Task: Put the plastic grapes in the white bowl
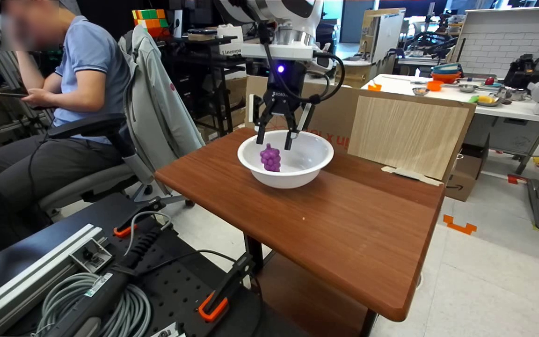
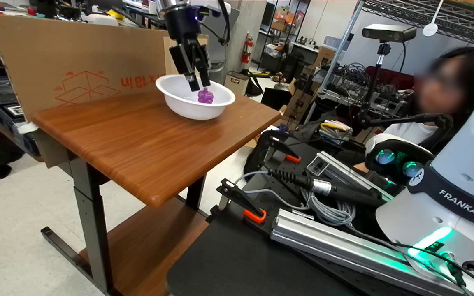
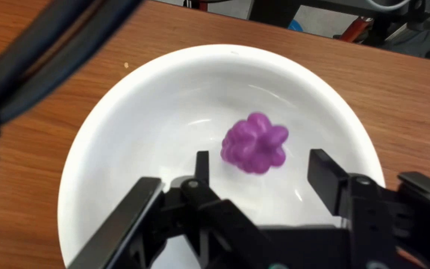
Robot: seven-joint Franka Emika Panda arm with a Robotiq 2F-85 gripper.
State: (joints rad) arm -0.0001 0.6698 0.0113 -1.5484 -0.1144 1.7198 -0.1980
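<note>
The white bowl [image 1: 288, 180] stands on the wooden table in both exterior views [image 2: 194, 112], and its rim [image 3: 215, 51] fills much of the wrist view. The purple plastic grapes [image 1: 270, 159] are inside the bowl, stem end up, in both exterior views [image 2: 205, 96]. In the wrist view the grapes [image 3: 254, 144] show against the white inside of the bowl; I cannot tell whether they rest on its bottom. My gripper [image 1: 274, 141] points down over the bowl, fingers spread, with nothing between the pads. It also shows in an exterior view [image 2: 200, 84] and the wrist view [image 3: 261, 166].
The bowl stands near an end of the brown table [image 1: 344, 224]. A cardboard sheet [image 2: 97, 57] and a wood-grain panel [image 1: 405, 135] stand along the table's edge. A black bench [image 1: 180, 267] with clamps and cables is beside the table. A person [image 1: 87, 79] sits close by.
</note>
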